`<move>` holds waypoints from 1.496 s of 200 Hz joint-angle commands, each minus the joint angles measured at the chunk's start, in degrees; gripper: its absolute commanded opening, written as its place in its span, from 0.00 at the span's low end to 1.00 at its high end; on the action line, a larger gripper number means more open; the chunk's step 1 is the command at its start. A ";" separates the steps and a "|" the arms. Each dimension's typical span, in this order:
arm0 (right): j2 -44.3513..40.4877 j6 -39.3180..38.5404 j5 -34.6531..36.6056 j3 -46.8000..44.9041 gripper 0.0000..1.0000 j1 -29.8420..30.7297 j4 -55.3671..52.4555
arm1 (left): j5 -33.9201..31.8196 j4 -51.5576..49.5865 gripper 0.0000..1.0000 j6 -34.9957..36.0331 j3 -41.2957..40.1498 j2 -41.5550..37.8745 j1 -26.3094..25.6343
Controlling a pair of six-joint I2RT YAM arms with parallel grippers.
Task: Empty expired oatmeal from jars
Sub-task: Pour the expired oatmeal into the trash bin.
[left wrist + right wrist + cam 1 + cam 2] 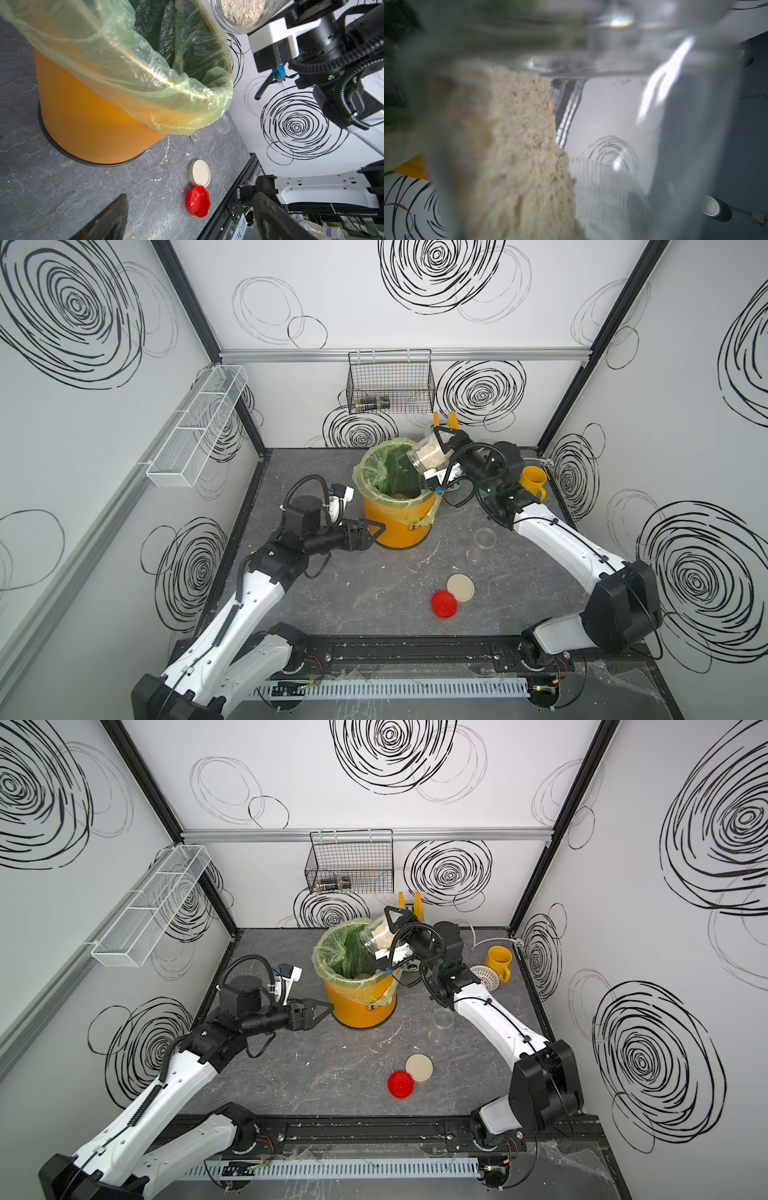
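Right end effector (438, 457) grips tilted jar (419, 460), seemingly above bucket (399, 526).

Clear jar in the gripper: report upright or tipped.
Tipped: the clear jar leans mouth-first over the orange lined bucket, beige oatmeal inside.

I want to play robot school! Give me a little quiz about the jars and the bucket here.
1. True or false: the red lid and the cream lid lie on the table, not on any jar.
2. What is inside the tilted jar that the right arm's fingers hold? A. water B. oatmeal C. nothing
3. Fill in: that jar's mouth hangs over the orange ____.
Key: 1 true. 2 B. 3 bucket.
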 commanded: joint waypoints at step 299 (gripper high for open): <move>2.26 -15.19 -0.75 3.42 0.43 1.83 13.06 | 1.81 2.77 0.96 -0.54 2.00 -3.31 0.41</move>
